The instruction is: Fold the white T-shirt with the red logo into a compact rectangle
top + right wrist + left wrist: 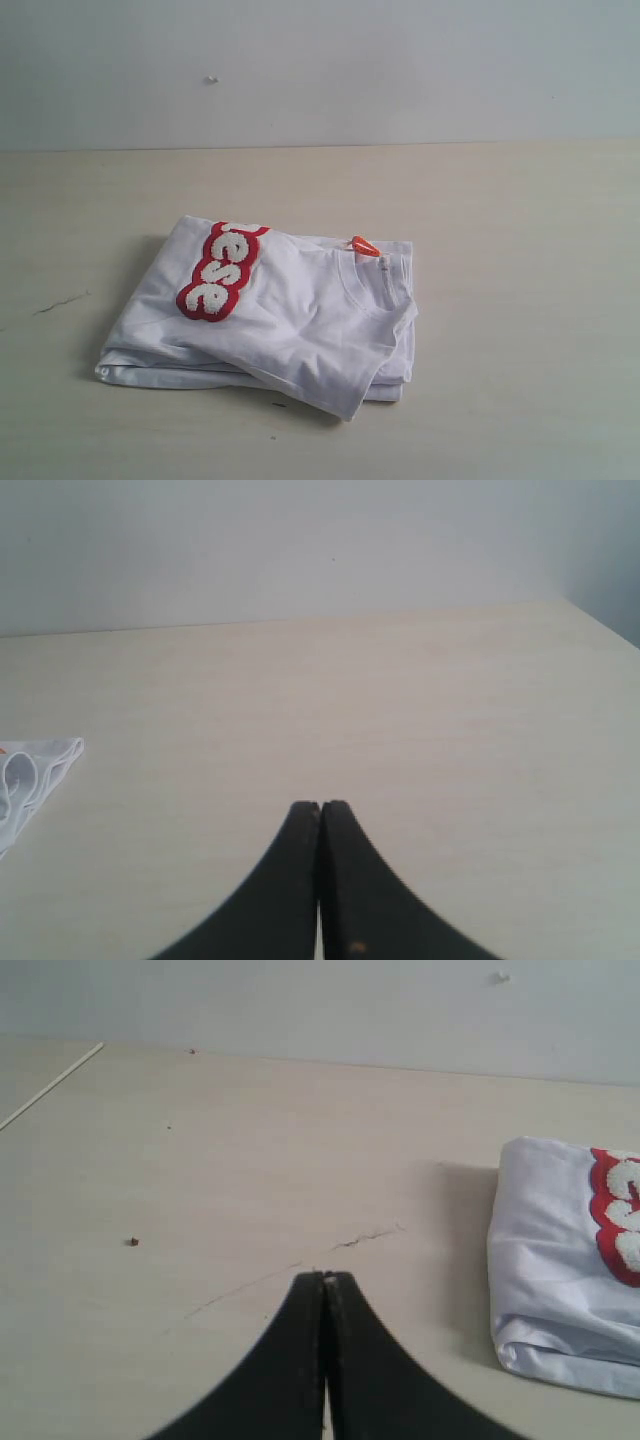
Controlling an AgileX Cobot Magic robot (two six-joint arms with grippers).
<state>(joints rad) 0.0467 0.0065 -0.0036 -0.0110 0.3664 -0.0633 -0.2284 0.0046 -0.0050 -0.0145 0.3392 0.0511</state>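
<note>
The left jaws and right jaws are both pressed together, empty, over the desk (520, 350) and clear of the cloth. The white T-shirt (300, 320) lies folded between them, the red logo (220, 272) on top. Its upper layer sits skewed, with one corner overhanging. A careless tidying nudge could drag the stack open.

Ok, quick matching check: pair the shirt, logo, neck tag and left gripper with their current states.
Things: 1 white T-shirt; 2 red logo; 3 orange tag; 4 left gripper.
States: A shut, clear of the shirt; B at the far right edge of the shirt; C folded into a stack; D on the top layer, partly hidden.
Pairs: 1-C; 2-D; 3-B; 4-A.
</note>
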